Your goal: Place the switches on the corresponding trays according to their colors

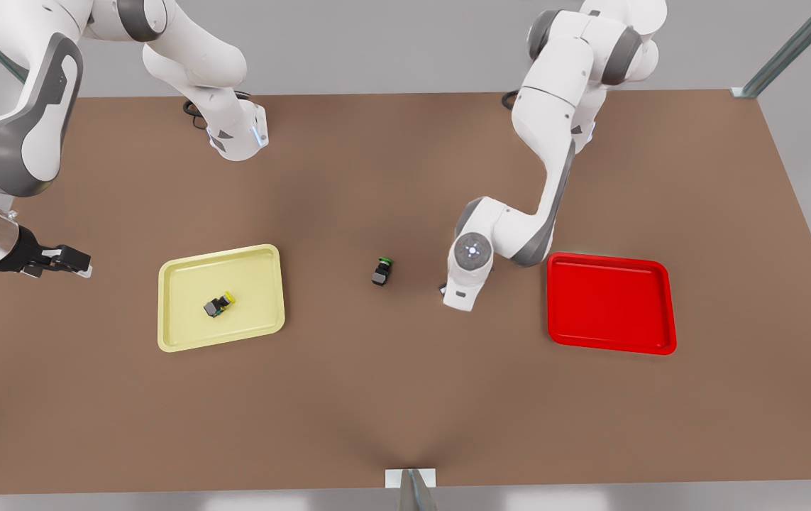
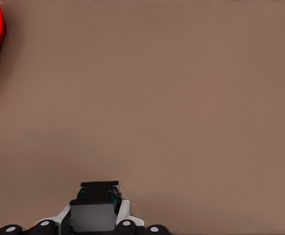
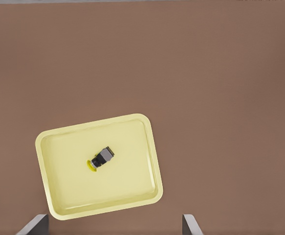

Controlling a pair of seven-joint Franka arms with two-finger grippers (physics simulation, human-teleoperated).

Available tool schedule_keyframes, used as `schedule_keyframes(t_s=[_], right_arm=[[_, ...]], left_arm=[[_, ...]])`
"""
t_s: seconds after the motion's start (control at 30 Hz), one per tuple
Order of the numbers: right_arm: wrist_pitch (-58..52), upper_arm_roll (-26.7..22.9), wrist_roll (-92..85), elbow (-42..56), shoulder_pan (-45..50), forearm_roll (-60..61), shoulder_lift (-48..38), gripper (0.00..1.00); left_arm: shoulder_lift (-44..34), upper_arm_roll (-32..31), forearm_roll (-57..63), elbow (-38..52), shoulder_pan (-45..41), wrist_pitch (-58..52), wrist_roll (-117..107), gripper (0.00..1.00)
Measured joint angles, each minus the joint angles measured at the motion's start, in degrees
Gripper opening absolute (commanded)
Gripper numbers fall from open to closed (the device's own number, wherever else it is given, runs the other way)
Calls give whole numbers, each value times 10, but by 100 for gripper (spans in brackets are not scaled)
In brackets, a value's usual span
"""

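Front view: yellow-capped switch (image 1: 218, 304) lies on its side inside the yellow tray (image 1: 185, 337), long axis diagonal; green-capped switch (image 1: 381, 270) lies on the table (image 1: 405, 404) between the trays; red tray (image 1: 611, 344) holds nothing. Right gripper (image 3: 115, 226), fingers spread wide and holding nothing, hangs over the yellow tray. Left gripper (image 2: 99, 196) sits low near the red tray, grasping a grey-bodied switch (image 2: 91, 216).

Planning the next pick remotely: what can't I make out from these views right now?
- Left gripper, beside the red tray: front view, its own wrist covers it.
- Dark block at it: left wrist view, cut by the edge, cap colour hidden.
- Right gripper, waiting open at the front view's left: right wrist view's edge cuts its fingers.
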Motion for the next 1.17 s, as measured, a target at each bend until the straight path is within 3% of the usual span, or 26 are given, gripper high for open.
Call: schedule_keyframes(t_s=[0.17,0.3,0.47,0.5,0.53,0.73,0.93,0.97,1.0,1.03,1.07,1.17], right_arm=[[0,0,-1,0,0,0,0,100],[0,0,-1,0,0,0,0,100],[-1,0,-1,0,0,0,0,100],[0,0,-1,0,0,0,0,100],[0,0,0,0,0,0,0,100],[0,0,-1,0,0,0,0,100],[0,0,0,0,0,0,0,100],[6,0,1,0,1,0,0,100],[6,0,3,0,0,0,0,100],[6,0,3,0,0,0,0,100],[6,0,3,0,0,0,0,100],[6,0,1,0,0,0,0,100]], left_arm=[[-66,103,-6,-99,0,-5,190,51],[-70,204,-7,-136,0,-11,380,52],[-36,220,-8,-140,85,7,535,56],[-23,220,-9,-138,96,13,545,71],[-9,219,-13,-133,97,14,545,100],[-11,220,-40,-130,96,6,544,100],[-68,256,-40,171,99,-287,544,100],[-104,208,-39,190,154,-300,540,100],[-142,20,-19,223,289,-321,536,100],[-165,-120,12,225,389,-323,530,100],[-178,-192,42,225,437,-320,529,100],[-190,-217,103,218,446,-320,528,100]])
